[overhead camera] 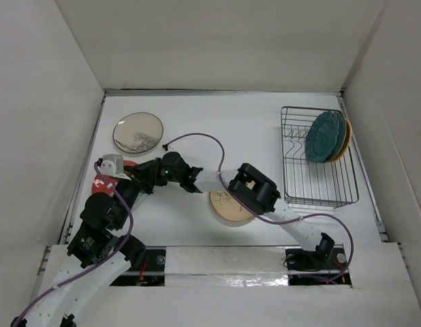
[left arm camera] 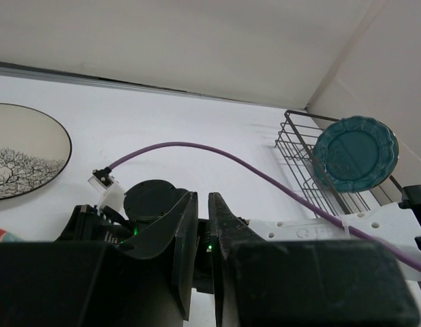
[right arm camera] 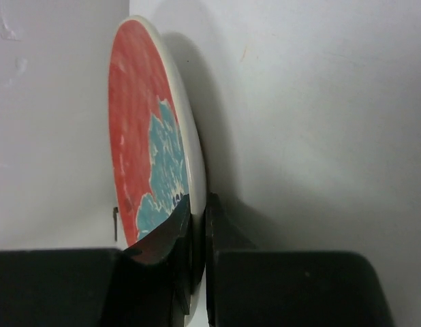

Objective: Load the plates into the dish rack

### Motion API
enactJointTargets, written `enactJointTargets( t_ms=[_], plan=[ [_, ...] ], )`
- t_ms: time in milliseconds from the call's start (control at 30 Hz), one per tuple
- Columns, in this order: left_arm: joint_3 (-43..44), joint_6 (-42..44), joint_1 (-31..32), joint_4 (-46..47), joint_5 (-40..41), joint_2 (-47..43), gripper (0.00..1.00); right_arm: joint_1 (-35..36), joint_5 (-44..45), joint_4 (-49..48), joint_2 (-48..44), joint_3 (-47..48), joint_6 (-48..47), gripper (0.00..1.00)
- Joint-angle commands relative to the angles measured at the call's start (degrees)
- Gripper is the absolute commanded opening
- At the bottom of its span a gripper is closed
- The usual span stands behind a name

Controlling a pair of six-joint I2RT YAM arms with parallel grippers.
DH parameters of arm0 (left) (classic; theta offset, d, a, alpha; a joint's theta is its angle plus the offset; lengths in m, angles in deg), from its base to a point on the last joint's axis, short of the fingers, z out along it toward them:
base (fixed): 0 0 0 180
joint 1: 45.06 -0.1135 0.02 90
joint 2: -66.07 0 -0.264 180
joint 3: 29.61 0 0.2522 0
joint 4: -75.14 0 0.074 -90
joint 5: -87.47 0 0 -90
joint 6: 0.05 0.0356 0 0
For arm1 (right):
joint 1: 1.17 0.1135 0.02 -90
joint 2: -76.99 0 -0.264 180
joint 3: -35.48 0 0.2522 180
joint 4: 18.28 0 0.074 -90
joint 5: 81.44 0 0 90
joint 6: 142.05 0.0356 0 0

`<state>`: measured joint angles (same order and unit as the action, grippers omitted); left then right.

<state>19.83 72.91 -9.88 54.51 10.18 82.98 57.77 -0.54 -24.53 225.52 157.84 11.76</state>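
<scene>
**Top view.**
- Three plates are noted as racked. A dark teal scalloped plate (overhead camera: 325, 136) stands upright at the far end of the dish rack (overhead camera: 318, 180), with another teal plate and an orange plate (overhead camera: 347, 142) behind it. The rack's near rows of tines are bare.
- Three plates are left on the surface (overhead camera: 251, 129):
  - A tan plate (overhead camera: 227, 208) lies left of the rack's near end, partly covered by the right arm (overhead camera: 255, 191).
  - A cream speckled plate (overhead camera: 138, 132) lies well left of the rack, level with its far end.
  - A red plate (overhead camera: 98, 185) lies farthest left of the rack, mostly hidden under the left arm (overhead camera: 105, 208).
- No other plate is seen, so the task is judged half done.
- The rack is set close to the right wall (overhead camera: 387, 102). Bare surface lies to its left as far as the cream speckled plate.
- Both arms are bunched well left of the rack with their links overlapping, so room there is judged tight.

**Left wrist view.**
- The left claw (left arm camera: 204, 204) is seen with its jaws almost together. Only a thin slit is left, and nothing is in it.
- Between this claw and the rack, a black wrist joint (left arm camera: 152, 197) and a purple cable (left arm camera: 197, 146) sit very near.

**Right wrist view.**
- The right claw (right arm camera: 199, 211) is clamped on the rim of the red plate, which is seen edge-on with a teal flower on its face.
- White surface lies close behind the plate's back. Whether the plate is lifted cannot be told.
- A carry to the rack is judged to cross the whole surface, passing near the tan plate.
</scene>
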Motion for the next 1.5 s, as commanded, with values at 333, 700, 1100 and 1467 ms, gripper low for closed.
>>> enactJointTargets(
  t_ms=[333,700,1100,1467],
  plan=[
    [0.88,0.08,-0.11,2.48,-0.58,-5.48,0.11,-5.48,1.89,-14.36,-33.71,-24.54,-9.3,0.0],
    [1.23,-0.01,-0.11,2.22,-6.2,-6.53,0.13,-27.01,27.27,23.72,-77.14,-38.21,-38.56,0.0],
    [1.41,0.51,-0.11,1.78,-8.49,-6.45,0.14,-51.28,42.5,43.48,-81.21,-25.02,-61.6,0.0],
    [1.5,0.6,-0.11,1.78,-8.75,-6.54,0.15,-53.58,41.36,43.83,-72.51,-22.72,-72.95,0.0]
  ],
)
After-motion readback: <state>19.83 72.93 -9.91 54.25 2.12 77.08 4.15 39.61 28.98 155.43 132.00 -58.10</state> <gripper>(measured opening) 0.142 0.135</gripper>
